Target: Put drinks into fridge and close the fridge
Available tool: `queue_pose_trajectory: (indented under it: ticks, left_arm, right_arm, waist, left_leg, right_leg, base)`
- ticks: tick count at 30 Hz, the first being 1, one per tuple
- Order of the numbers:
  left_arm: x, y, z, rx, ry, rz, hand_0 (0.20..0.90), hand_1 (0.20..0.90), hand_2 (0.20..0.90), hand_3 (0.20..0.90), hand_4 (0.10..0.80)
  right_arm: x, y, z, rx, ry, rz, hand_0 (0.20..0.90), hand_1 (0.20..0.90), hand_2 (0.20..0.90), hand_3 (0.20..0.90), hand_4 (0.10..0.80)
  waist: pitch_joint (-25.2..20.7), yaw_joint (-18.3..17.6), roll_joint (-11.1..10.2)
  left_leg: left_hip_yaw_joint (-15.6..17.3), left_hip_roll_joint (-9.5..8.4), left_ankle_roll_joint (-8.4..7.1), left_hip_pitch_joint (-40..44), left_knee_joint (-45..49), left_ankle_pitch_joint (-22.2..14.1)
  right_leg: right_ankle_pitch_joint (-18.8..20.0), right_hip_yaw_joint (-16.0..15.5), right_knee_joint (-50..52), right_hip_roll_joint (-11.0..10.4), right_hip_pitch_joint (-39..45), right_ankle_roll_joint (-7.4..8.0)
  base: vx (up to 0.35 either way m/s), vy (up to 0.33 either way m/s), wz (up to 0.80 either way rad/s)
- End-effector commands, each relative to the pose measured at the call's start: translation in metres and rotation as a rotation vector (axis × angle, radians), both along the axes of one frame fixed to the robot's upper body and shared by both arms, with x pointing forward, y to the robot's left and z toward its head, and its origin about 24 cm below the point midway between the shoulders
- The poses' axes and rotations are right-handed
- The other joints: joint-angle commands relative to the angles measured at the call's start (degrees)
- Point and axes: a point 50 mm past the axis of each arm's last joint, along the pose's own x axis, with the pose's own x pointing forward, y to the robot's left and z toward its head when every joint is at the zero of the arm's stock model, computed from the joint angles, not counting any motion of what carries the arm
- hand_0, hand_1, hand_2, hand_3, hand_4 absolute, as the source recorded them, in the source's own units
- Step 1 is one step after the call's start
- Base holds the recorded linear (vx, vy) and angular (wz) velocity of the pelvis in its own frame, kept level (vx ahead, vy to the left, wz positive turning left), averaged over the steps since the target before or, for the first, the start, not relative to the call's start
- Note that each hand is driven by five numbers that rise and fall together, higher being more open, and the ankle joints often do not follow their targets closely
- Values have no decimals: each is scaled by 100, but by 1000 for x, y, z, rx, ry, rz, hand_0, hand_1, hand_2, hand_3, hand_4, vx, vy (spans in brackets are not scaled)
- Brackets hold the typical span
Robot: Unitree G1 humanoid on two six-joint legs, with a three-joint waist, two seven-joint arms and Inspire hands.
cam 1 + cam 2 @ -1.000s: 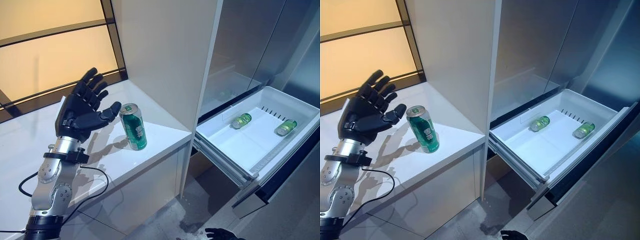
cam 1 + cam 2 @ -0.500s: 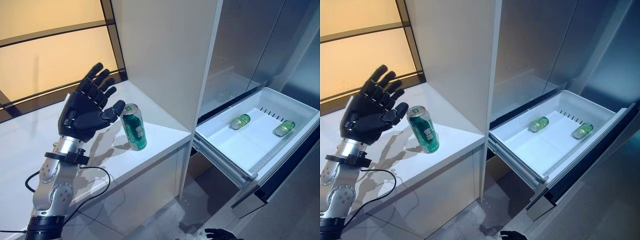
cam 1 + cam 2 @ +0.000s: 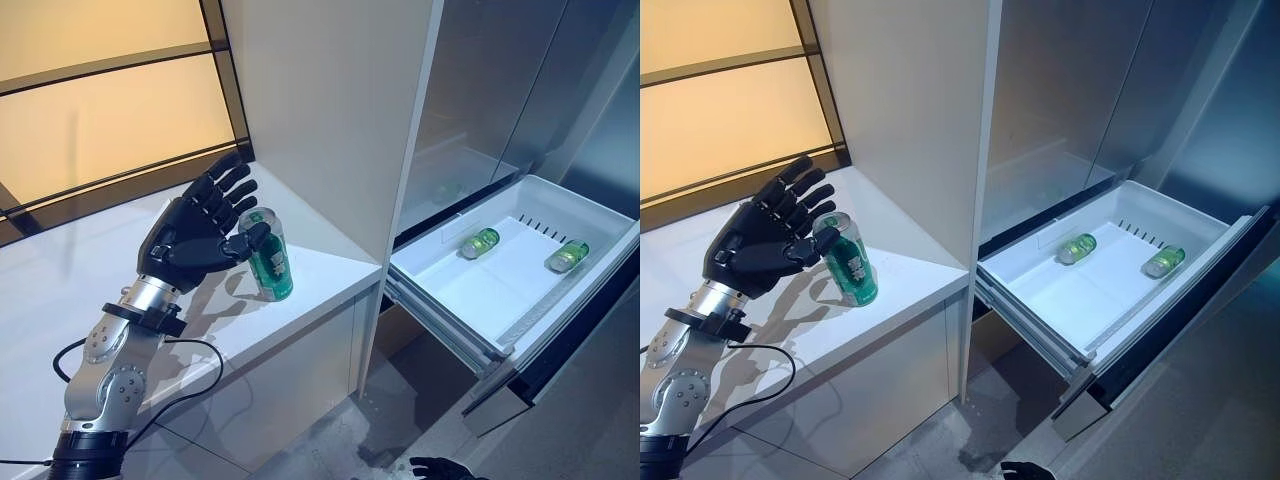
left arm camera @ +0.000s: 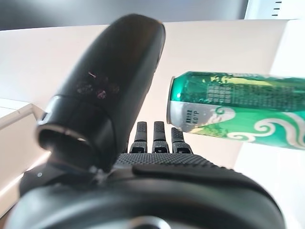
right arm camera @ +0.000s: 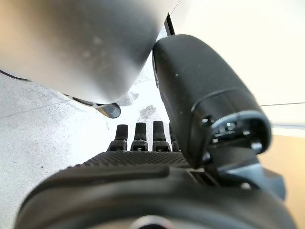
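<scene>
A green can (image 3: 268,260) stands upright on the white counter (image 3: 60,290), near its right end. My left hand (image 3: 196,237) is open right beside the can on its left, fingers straight behind it and the thumb at its front; the can also shows past the thumb in the left wrist view (image 4: 238,109). The white fridge drawer (image 3: 470,290) is pulled out at the right, with two green drinks (image 3: 481,241) (image 3: 567,255) lying in it. My right hand (image 3: 440,468) hangs low over the floor, and its fingers (image 5: 143,136) are straight in the right wrist view.
A tall white cabinet panel (image 3: 330,110) stands between the counter and the fridge. The grey fridge doors (image 3: 520,80) rise behind the drawer. An amber window wall (image 3: 100,110) backs the counter. Grey floor (image 3: 330,440) lies below.
My left hand has moved right to the can, so its fingers now reach behind the can and the thumb lies across its front. The can and the drawer have not moved.
</scene>
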Motion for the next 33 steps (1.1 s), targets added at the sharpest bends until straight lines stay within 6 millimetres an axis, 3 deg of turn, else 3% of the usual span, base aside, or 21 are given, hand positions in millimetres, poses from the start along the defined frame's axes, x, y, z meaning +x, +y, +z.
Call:
queue_pose_trajectory:
  ticks: [1,16,33]
  left_arm:
    - [4,-2,52,70,-222,-28,900,900,900,900,800]
    - [13,-9,52,127,-165,-86,900,900,900,900,800]
    - [23,-3,52,230,-116,4,900,900,900,900,800]
  right_arm:
    - [-2,-9,1,-33,38,88,900,900,900,900,800]
    - [-2,-13,1,-39,38,82,900,900,900,900,800]
    - [-7,-10,0,-42,42,70,900,900,900,900,800]
  waist:
    - [-124,-142,27]
    - [-105,-248,64]
    - [-90,-363,97]
  left_leg:
    - [474,-146,-17,-95,74,-269]
    - [561,-138,-12,-69,86,-277]
    - [623,-142,7,-57,101,-279]
  right_leg:
    - [-736,361,534,56,6,318]
    - [-722,423,531,65,7,324]
    - [-709,510,539,81,-11,338]
  base:
    - [0,0,0]
    - [0,0,0]
    - [3,0,-3]
